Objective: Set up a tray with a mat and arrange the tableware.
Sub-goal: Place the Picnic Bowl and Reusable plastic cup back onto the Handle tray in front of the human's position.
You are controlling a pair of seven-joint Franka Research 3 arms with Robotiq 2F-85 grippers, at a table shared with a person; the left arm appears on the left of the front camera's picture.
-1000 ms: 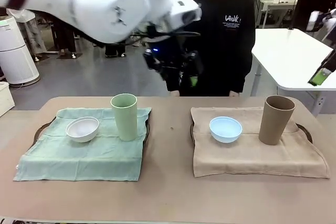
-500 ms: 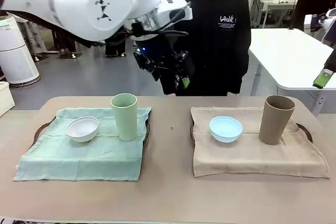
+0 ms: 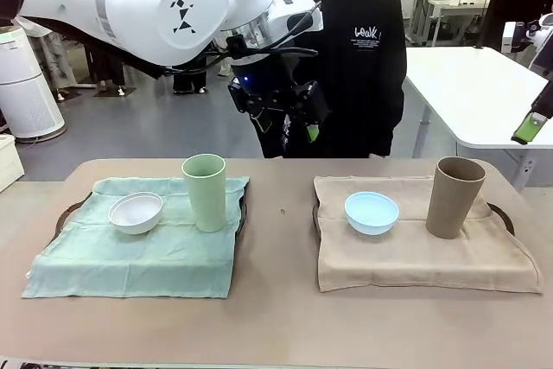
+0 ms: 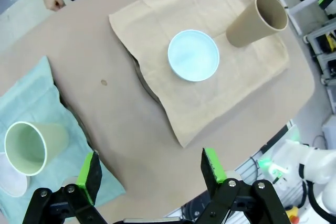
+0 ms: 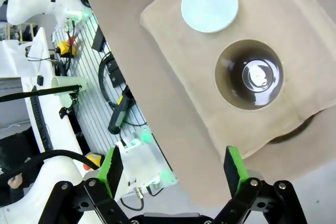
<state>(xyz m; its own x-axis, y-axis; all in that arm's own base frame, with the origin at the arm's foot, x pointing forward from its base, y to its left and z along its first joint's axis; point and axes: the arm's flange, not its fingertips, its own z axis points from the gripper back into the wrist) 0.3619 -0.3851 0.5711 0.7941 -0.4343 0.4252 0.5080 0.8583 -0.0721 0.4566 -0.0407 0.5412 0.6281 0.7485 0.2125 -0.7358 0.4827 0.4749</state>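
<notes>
On the table [image 3: 276, 317], each mat [image 3: 138, 252] carries a bowl [image 3: 136, 213] left of a cup [image 3: 206, 192].

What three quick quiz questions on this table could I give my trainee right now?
1. True or false: the green cup stands on the tan mat.
2. Which bowl shares a mat with the brown cup? A white, B blue.
3. Fill in: the left gripper is ___ and holds nothing.

Key:
1. False; it stands on the green mat.
2. B, the blue bowl; the white bowl is on the green mat.
3. Open.
</notes>
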